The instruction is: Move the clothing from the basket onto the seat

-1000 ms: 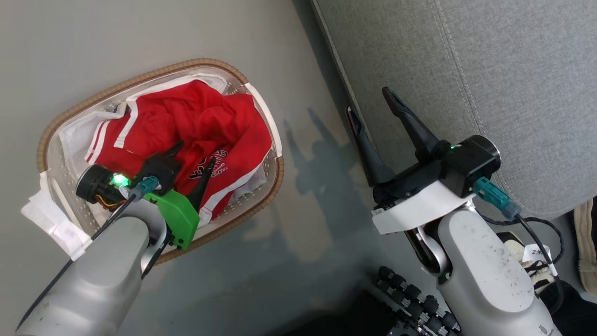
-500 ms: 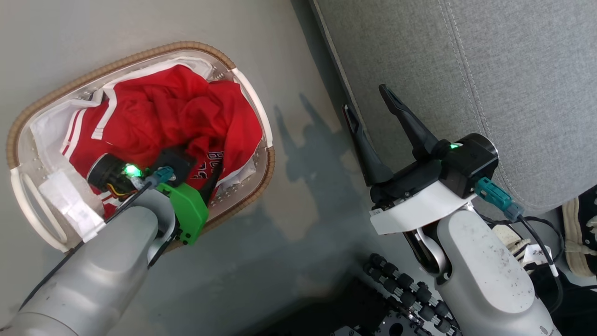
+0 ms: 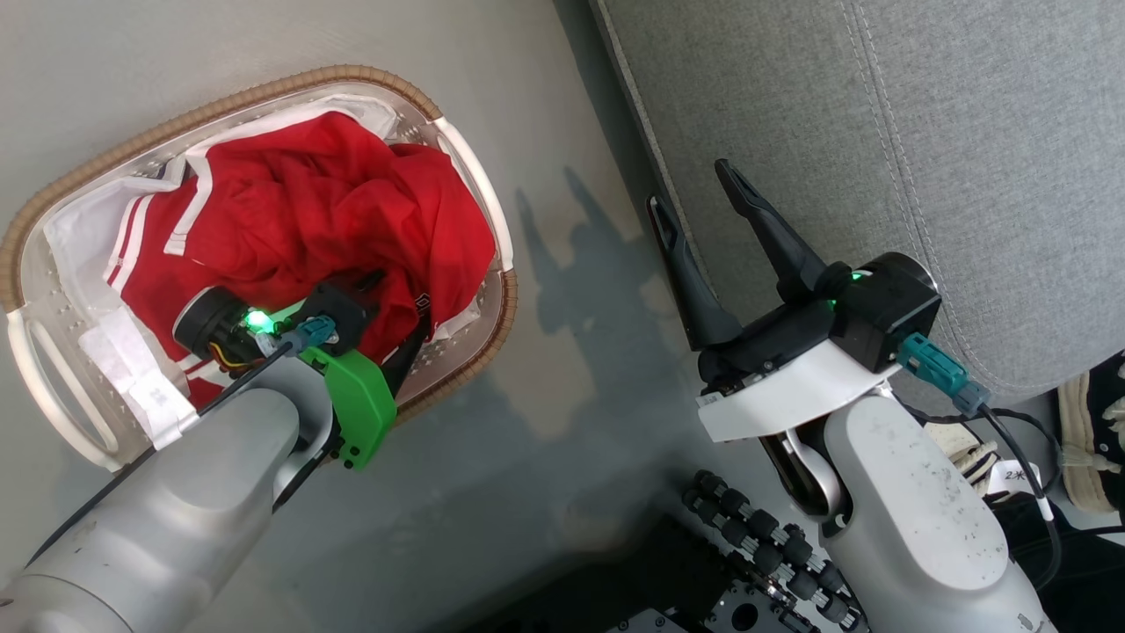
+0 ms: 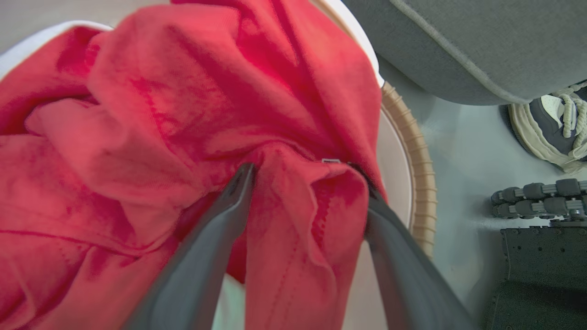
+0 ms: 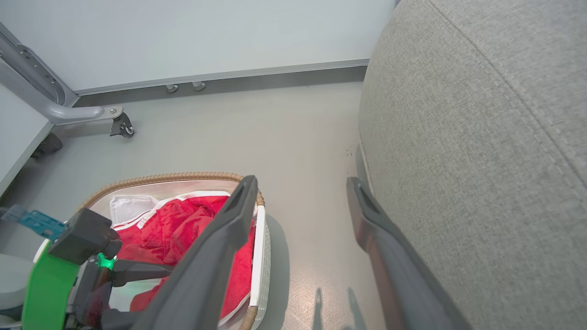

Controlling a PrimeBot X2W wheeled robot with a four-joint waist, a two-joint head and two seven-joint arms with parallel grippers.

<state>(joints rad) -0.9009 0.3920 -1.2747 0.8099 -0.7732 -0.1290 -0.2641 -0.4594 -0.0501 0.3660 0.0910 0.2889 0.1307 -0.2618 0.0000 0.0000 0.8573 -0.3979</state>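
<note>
The basket [image 3: 264, 88] is located on the grey floor [image 3: 545, 378] at the upper left. The clothing [image 3: 325, 202] is bunched inside it, over a white liner sheet [image 3: 79, 233]. The left gripper [image 3: 395, 303] is lowered into the basket, with its fingers spread apart and their tips set against the red fabric. The right gripper [image 3: 690, 186] is held above the floor beside the edge of the seat [image 3: 923, 132], with its fingers spread apart and nothing between them. A shoe [image 3: 1090, 440] is partly shown at the right edge.
</note>
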